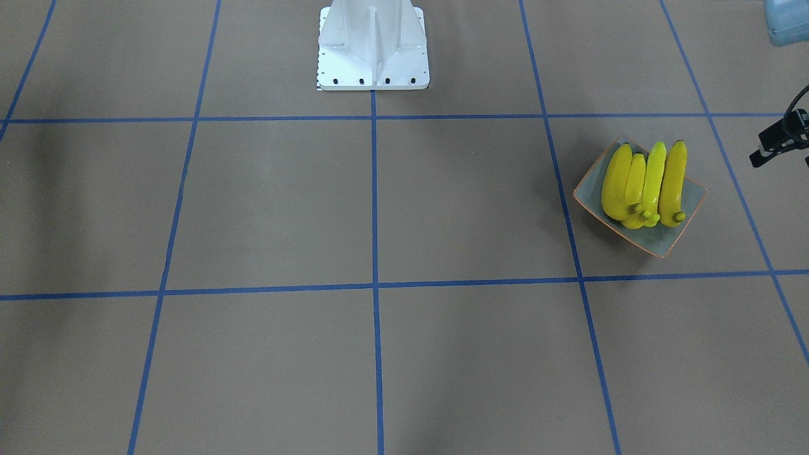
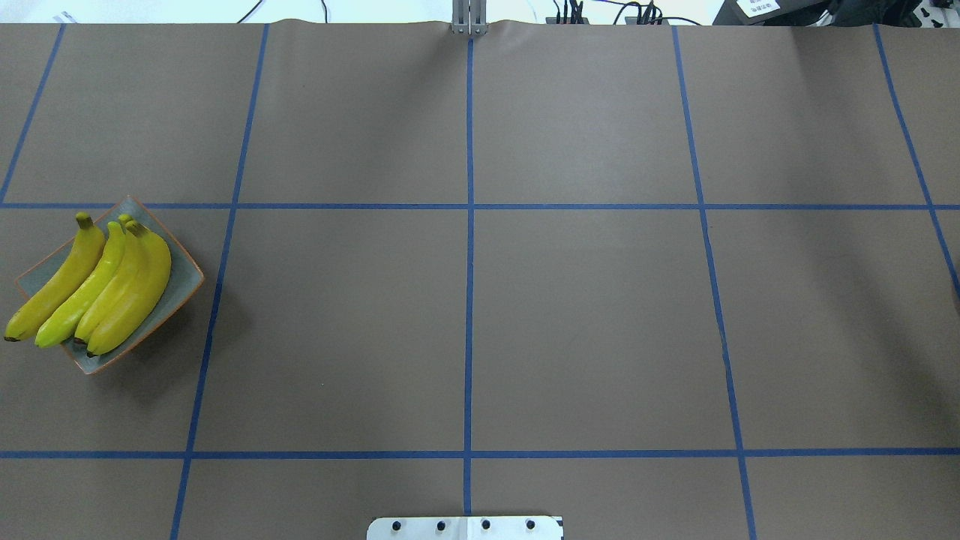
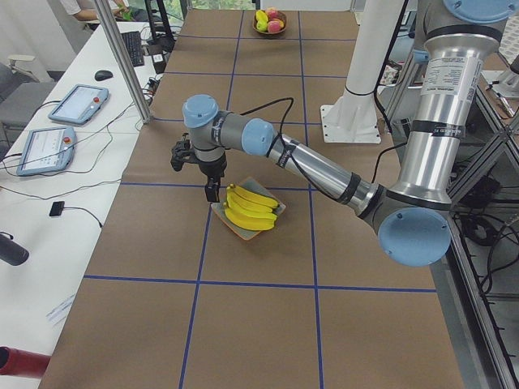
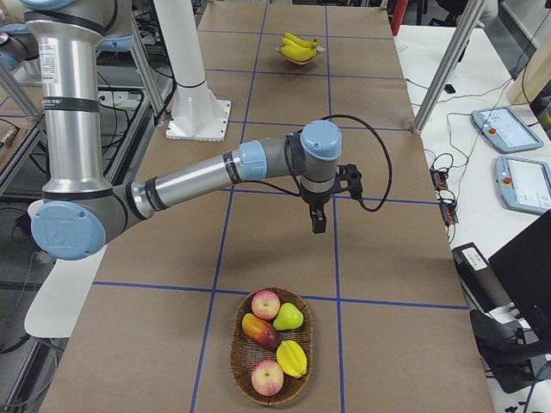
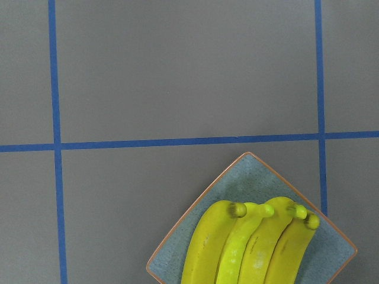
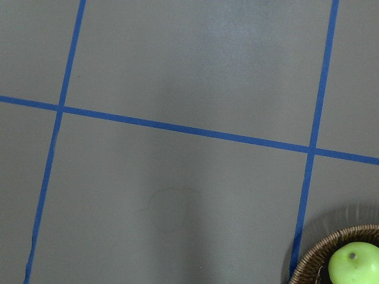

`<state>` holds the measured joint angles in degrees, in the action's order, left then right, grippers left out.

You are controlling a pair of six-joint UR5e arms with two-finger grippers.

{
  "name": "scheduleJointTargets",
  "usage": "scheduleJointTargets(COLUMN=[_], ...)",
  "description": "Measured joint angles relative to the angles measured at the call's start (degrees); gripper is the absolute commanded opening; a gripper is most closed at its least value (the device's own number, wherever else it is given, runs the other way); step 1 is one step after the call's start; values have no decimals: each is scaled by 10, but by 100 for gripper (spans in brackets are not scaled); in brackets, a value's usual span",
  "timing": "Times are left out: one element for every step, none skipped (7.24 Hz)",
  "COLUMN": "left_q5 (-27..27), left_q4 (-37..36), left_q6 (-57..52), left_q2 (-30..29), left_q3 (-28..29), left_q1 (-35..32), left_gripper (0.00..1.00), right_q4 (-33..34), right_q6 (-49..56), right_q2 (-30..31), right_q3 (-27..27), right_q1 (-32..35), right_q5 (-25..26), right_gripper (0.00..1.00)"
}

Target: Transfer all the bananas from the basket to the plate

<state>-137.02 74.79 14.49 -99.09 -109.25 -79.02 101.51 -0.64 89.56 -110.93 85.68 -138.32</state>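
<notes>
The bananas look like smooth, glossy plastic, with bright highlights along their curves. The plate under them has a glazed, ceramic-looking sheen and is finely speckled in the left wrist view. The table is covered in matt brown paper crossed by smooth blue tape lines. The basket is rough woven wicker, and the fruit in it shines. The arm tubes are brushed metal, and the joint caps are matt blue plastic.

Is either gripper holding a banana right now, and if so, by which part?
Nothing is held. All four bananas lie on the plate, and nothing hangs from the left gripper or the right gripper.
</notes>
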Motion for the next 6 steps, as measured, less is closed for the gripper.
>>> scheduleJointTargets(left_q5=[0, 0, 0, 0, 0, 0], left_q4=[0, 0, 0, 0, 0, 0], left_q6=[0, 0, 0, 1, 1, 1], left_q2=[0, 0, 0, 0, 0, 2], left_q3=[0, -1, -1, -1, -1, -2], left_q1=[0, 0, 0, 0, 0, 0], left_gripper=[100, 100, 100, 100, 100, 100], right_q4=[0, 0, 0, 0, 0, 0], right_q6=[0, -1, -1, -1, -1, 0], right_q2=[0, 0, 0, 0, 1, 1], right_q3=[1, 2, 4, 6, 8, 12], right_q1=[-1, -1, -2, -3, -3, -4], right_q5=[0, 0, 0, 0, 0, 0], right_gripper=[100, 100, 100, 100, 100, 100])
